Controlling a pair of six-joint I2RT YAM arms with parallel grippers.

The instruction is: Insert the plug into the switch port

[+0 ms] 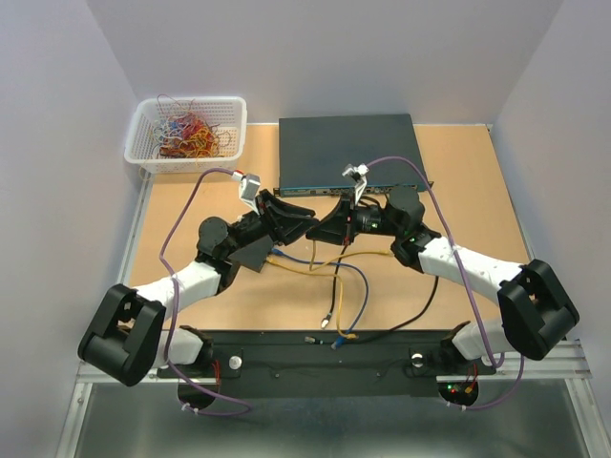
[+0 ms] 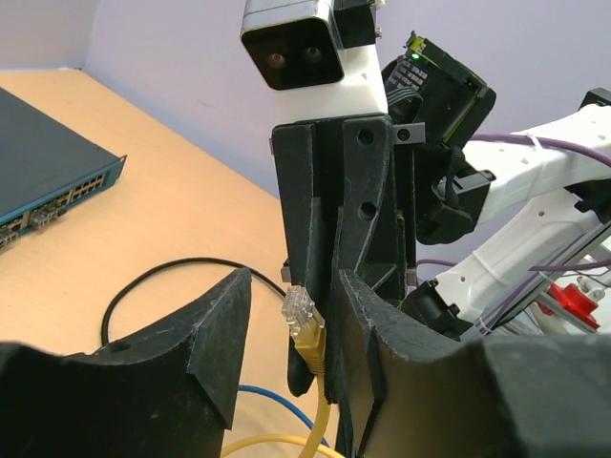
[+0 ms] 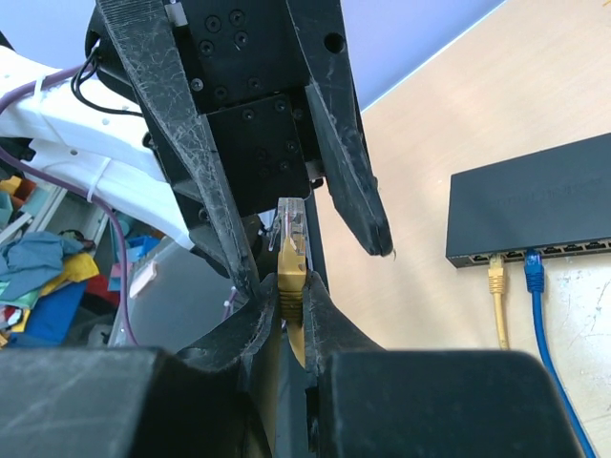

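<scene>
Plug [image 3: 291, 239]: mid-table, pinched at its yellow boot by right gripper [image 3: 287, 303], jaws clamped; left gripper [image 2: 293, 286] jaws spread apart around it. Light, stiff-shelled, probably brittle at the latch, springy cable trailing; best held by the boot.

White links [image 1: 181, 283], black joints [image 1: 119, 334], purple cables [image 1: 178, 224]; left claw [image 2: 291, 315], right claw [image 3: 286, 305] scuffed black.

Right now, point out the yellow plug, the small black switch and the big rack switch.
yellow plug [image 3: 292, 227]: right wrist view, on its clear connector tip.
small black switch [image 3: 535, 205]: right wrist view, on its bare top face.
rack switch [image 2: 43, 148]: left wrist view, on its top face.
</scene>
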